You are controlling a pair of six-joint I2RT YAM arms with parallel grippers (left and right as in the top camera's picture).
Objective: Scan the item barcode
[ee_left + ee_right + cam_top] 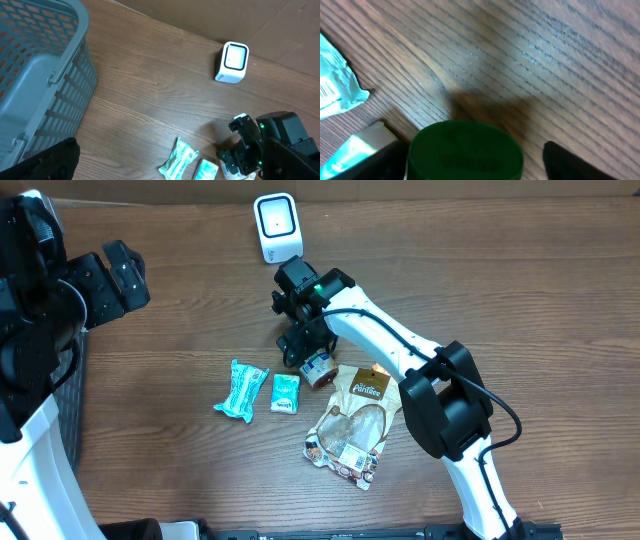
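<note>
The item, a small jar (318,367) with a dark green lid (465,150), lies on the wooden table next to a brown pouch. My right gripper (305,345) is right over it. In the right wrist view its black fingers (570,160) stand on either side of the lid, with a gap showing on the right side, so it is open around the jar. The white barcode scanner (277,227) stands at the table's far edge, also seen as the scanner (232,62) in the left wrist view. My left gripper (108,275) hovers open and empty at the far left.
A teal crinkled packet (241,389) and a small teal packet (285,394) lie left of the jar. The brown snack pouch (355,423) lies to its right. A grey plastic basket (40,75) stands at the left side of the table.
</note>
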